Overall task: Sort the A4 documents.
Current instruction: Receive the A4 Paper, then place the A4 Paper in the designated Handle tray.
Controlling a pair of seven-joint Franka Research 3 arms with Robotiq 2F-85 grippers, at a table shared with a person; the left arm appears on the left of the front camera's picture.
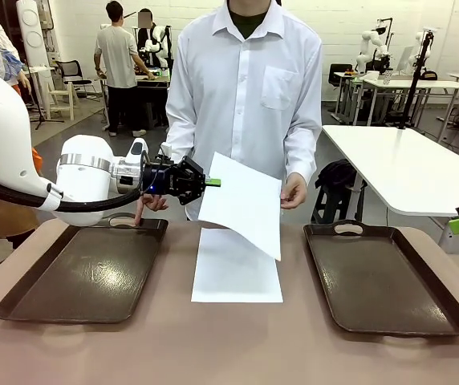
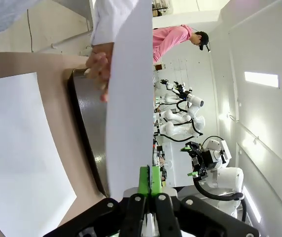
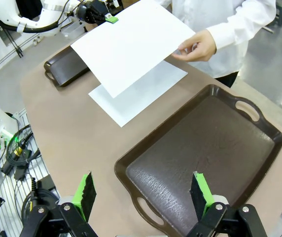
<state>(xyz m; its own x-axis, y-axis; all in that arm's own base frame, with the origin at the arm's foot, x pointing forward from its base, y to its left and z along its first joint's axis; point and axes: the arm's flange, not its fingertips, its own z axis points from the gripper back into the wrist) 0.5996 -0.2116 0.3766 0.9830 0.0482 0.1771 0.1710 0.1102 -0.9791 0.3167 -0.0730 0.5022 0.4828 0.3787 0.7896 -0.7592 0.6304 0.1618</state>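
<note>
One white A4 document (image 1: 242, 204) hangs tilted in the air above the table's middle. My left gripper (image 1: 212, 182) is shut on its upper left corner, and the person's hand (image 1: 294, 192) pinches its right edge. In the left wrist view the green pads (image 2: 150, 180) clamp the document (image 2: 128, 98), seen nearly edge-on. A second document (image 1: 236, 269) lies flat on the table between the trays. My right gripper (image 3: 143, 192) is open above the near end of the right tray (image 3: 205, 148), holding nothing.
Dark brown handled trays sit left (image 1: 85, 273) and right (image 1: 386, 277) of the flat sheet. The person's other hand (image 1: 140, 212) points a finger down at the left tray's far handle. A white table (image 1: 406, 164) stands behind on the right.
</note>
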